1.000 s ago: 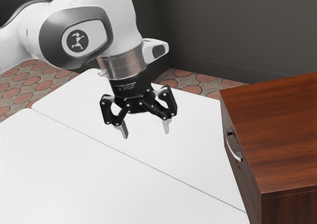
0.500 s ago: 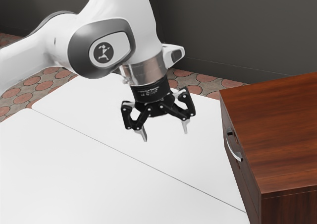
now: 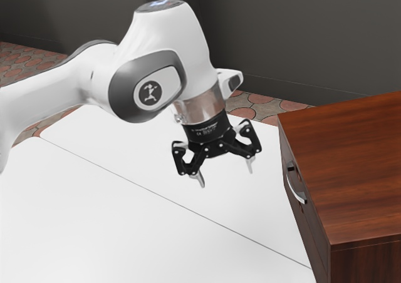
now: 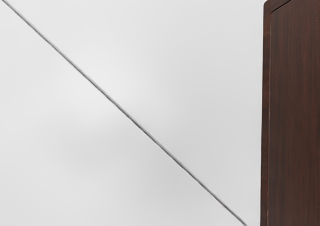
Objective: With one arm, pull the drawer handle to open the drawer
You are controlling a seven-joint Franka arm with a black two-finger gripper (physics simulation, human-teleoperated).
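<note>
A dark wooden drawer cabinet (image 3: 357, 170) stands on the white table at the exterior view's right. Its curved silver handle (image 3: 295, 188) sits on the face turned toward my arm, and the drawer looks shut flush. My black gripper (image 3: 225, 173) hangs open above the table, nothing between its fingers, a short way to the left of the handle and slightly higher. In the wrist view the cabinet's wooden top (image 4: 292, 116) borders the white table surface.
The white table (image 3: 94, 220) has a thin seam (image 3: 188, 211) running diagonally across it. A patterned red tile floor (image 3: 37, 101) and a dark wall (image 3: 301, 32) lie behind. Open table surface lies between gripper and cabinet.
My arm has swung toward the exterior view's right and slightly down, bringing the open gripper closer to the cabinet's handle. The drawer has not moved.
</note>
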